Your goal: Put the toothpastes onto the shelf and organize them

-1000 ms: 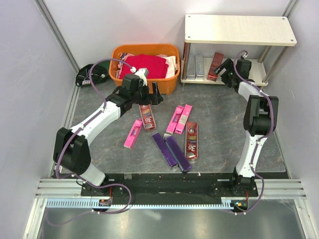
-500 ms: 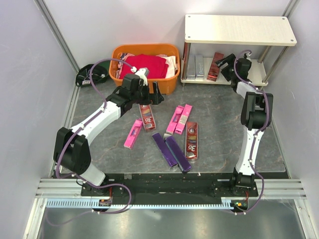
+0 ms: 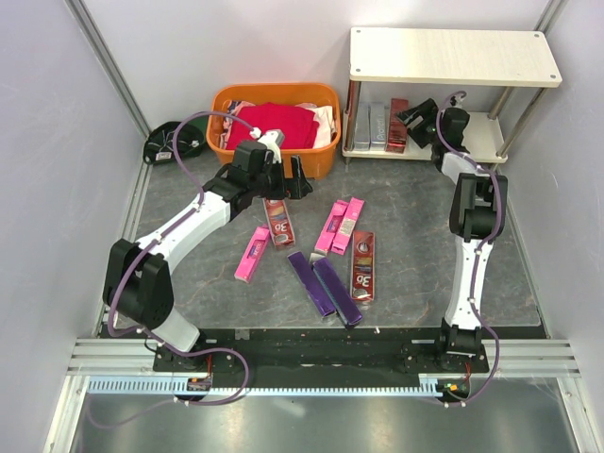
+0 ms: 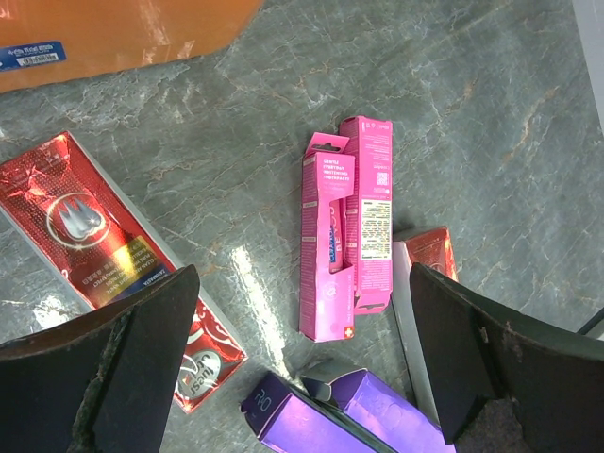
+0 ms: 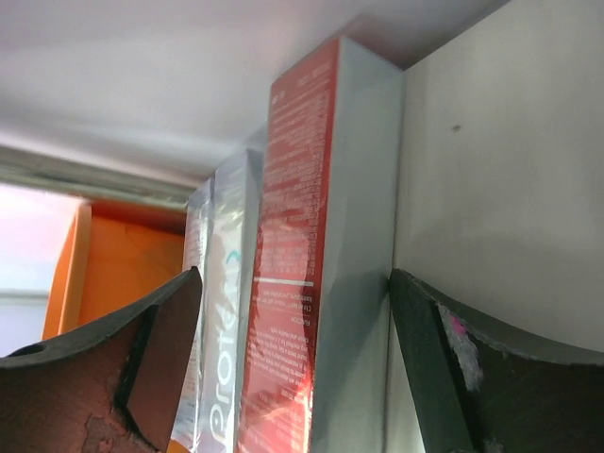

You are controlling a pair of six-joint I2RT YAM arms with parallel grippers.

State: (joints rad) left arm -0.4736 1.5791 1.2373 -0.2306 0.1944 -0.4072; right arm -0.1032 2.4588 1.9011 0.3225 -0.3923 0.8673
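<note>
Several toothpastes lie on the table: a red box [image 3: 278, 222], a pink one [image 3: 253, 253], a pink pair [image 3: 340, 226], two purple ones [image 3: 324, 286] and another red one [image 3: 363, 265]. My left gripper [image 3: 288, 179] is open and empty above them; its wrist view [image 4: 302, 321] shows the pink pair [image 4: 344, 236], purple boxes [image 4: 321, 415] and a red box [image 4: 104, 245] below. On the lower board [image 3: 481, 138] of the shelf stand two silver boxes [image 3: 370, 123] and a red box [image 3: 397, 125]. My right gripper [image 3: 412, 117] is open, its jaws either side of that red box [image 5: 302, 283], next to a silver box [image 5: 226, 330].
An orange basket [image 3: 319, 156] with a red cloth [image 3: 274, 123] stands left of the shelf. A black object [image 3: 175, 142] lies at the far left. The shelf's top board [image 3: 453, 55] overhangs the right gripper. Metal posts [image 3: 351, 113] hold the shelf's corners.
My right gripper has moved left under the shelf, bringing the red box from a tilt to stand against the silver boxes. The left arm has hardly moved.
</note>
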